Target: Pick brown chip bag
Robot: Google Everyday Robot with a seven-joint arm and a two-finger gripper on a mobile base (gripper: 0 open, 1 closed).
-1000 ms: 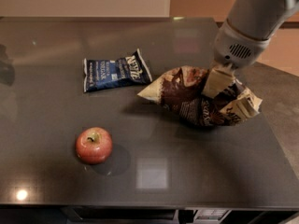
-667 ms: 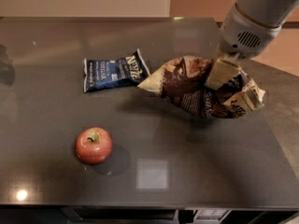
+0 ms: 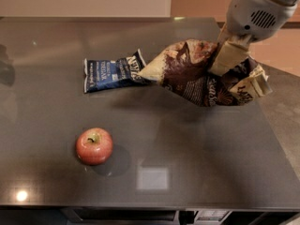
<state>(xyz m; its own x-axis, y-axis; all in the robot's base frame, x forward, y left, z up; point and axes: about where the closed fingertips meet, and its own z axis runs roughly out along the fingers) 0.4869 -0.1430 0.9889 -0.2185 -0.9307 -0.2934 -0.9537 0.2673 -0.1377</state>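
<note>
I have the claw (image 3: 224, 62) at the far right of the counter (image 3: 211, 168), pinched onto the upper right part of the brown chip bag (image 3: 190, 76). The bag hangs from it, crumpled, and seems to be off the surface, with its shadow on the dark top beneath. Its pale left end reaches over the edge of the blue bag (image 3: 110, 71). An apple (image 3: 94, 146) sits well apart, front left.

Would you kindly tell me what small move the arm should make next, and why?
Probably a short straight lift: the gripper, at the upper right, is shut on the large crinkled brown chip bag, whose cream tip is close by the flat dark blue bag.
</note>
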